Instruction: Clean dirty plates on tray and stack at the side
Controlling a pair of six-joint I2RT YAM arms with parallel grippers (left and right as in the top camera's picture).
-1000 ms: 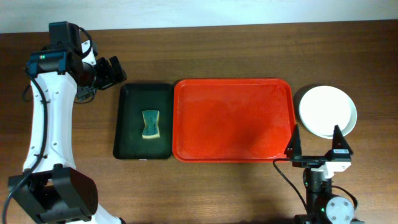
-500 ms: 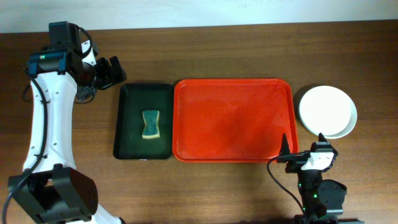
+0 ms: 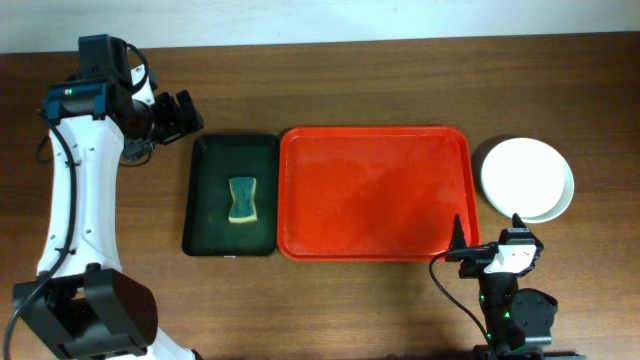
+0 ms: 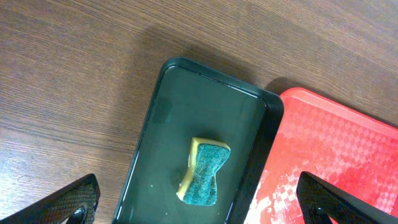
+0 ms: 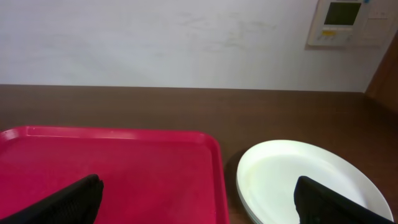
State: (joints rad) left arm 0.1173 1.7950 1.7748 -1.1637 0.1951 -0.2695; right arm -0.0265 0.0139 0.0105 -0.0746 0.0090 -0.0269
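The red tray (image 3: 375, 190) lies in the middle of the table with nothing on it and shows wet patches. The plates (image 3: 527, 180) sit stacked on the table just right of it, the white one on top and a pale rim showing under it. My right gripper (image 3: 487, 228) is open and empty at the front, near the tray's front right corner. Its wrist view looks level across the tray (image 5: 112, 168) and the plates (image 5: 305, 180), with the gripper (image 5: 198, 183) open. My left gripper (image 3: 188, 112) is open and empty, high beyond the black tray's far left corner.
A narrow black tray (image 3: 232, 195) lies left of the red one and holds a yellow-green sponge (image 3: 242, 200). The left wrist view looks down on the black tray (image 4: 168, 106), the sponge (image 4: 202, 174) and the red tray's corner (image 4: 336, 149). A wall runs behind the table.
My right gripper has moved down and turned, its fingers now closer to the tray's corner. It has held still for the last half second. The left arm has not moved.
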